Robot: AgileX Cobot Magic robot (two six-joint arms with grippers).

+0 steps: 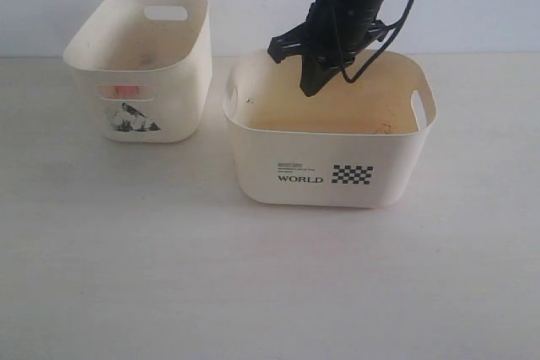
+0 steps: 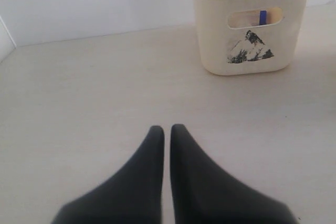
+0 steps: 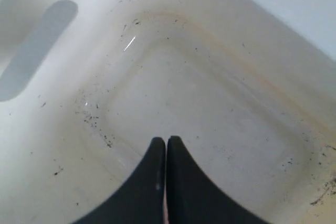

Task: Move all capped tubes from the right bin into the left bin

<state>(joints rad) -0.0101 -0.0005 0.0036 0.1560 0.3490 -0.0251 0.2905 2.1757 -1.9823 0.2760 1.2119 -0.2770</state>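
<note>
My right gripper (image 1: 312, 90) hangs shut just inside the wide "WORLD" right bin (image 1: 253, 166), with nothing between its fingers. In the right wrist view the gripper (image 3: 166, 140) points at the right bin's bare, speckled floor (image 3: 210, 103); no tube shows there. The narrower left bin (image 1: 181, 65) stands at the back left. Through its slot handle an orange-red cap (image 1: 126, 90) shows. In the left wrist view a blue cap (image 2: 262, 17) shows through the slot of the left bin (image 2: 210, 45). My left gripper (image 2: 167, 128) is shut and empty, well above the table, well apart from that bin.
Both bins stand on a pale wooden table (image 1: 169, 276) in front of a white wall (image 1: 236, 6). The right arm's cables (image 1: 396, 23) hang over the right bin's far rim. My left arm is out of the exterior view.
</note>
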